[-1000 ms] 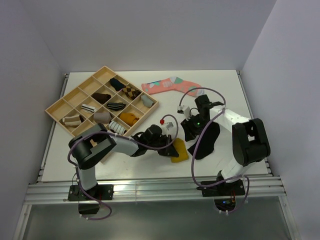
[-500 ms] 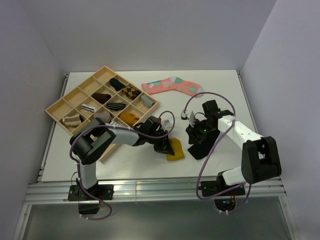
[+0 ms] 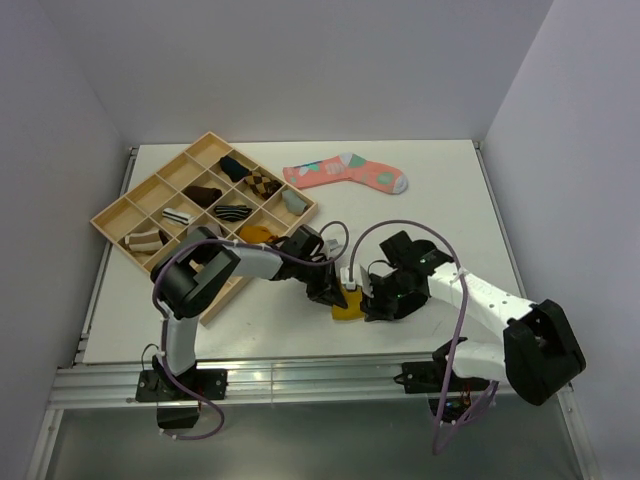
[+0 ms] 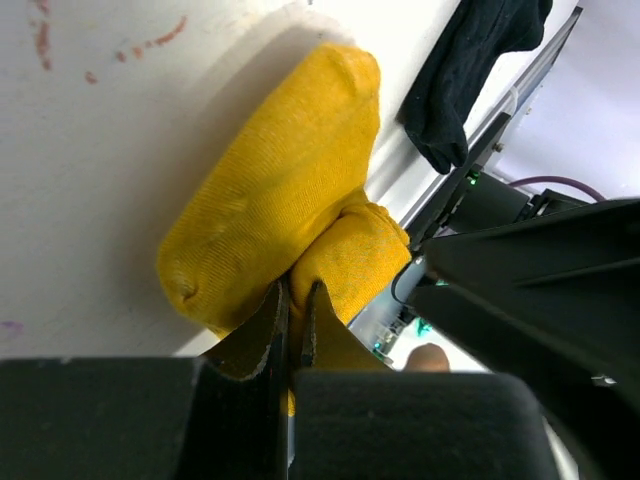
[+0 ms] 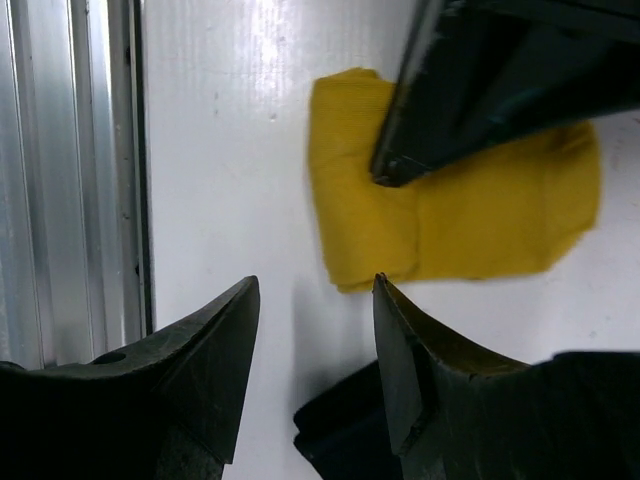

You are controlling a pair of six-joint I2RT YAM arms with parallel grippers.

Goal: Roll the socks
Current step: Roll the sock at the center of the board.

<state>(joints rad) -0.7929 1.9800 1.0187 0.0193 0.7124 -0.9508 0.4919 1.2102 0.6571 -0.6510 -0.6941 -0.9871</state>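
The mustard-yellow sock (image 3: 347, 309) lies folded on the white table near its front edge. My left gripper (image 4: 295, 290) is shut on a fold of this yellow sock (image 4: 270, 200), pinching it against the table. My right gripper (image 5: 315, 280) stands open just beside the yellow sock's (image 5: 480, 220) near edge, with part of the black sock between its fingers. The black sock (image 5: 350, 440) lies crumpled under the right gripper. In the left wrist view the black sock (image 4: 470, 70) shows beyond the yellow one. In the top view the left gripper (image 3: 335, 292) and right gripper (image 3: 362, 298) almost meet.
A wooden compartment tray (image 3: 110, 215) holding several small sock bundles sits at the back left. A pink patterned sock (image 3: 345, 172) lies at the back middle. The aluminium rail (image 5: 70, 200) of the table's front edge runs close beside the right gripper.
My right gripper has swung toward the table's front edge, off the black sock to the yellow sock and opened wider. The left gripper kept its pinch and drew the yellow sock slightly left.
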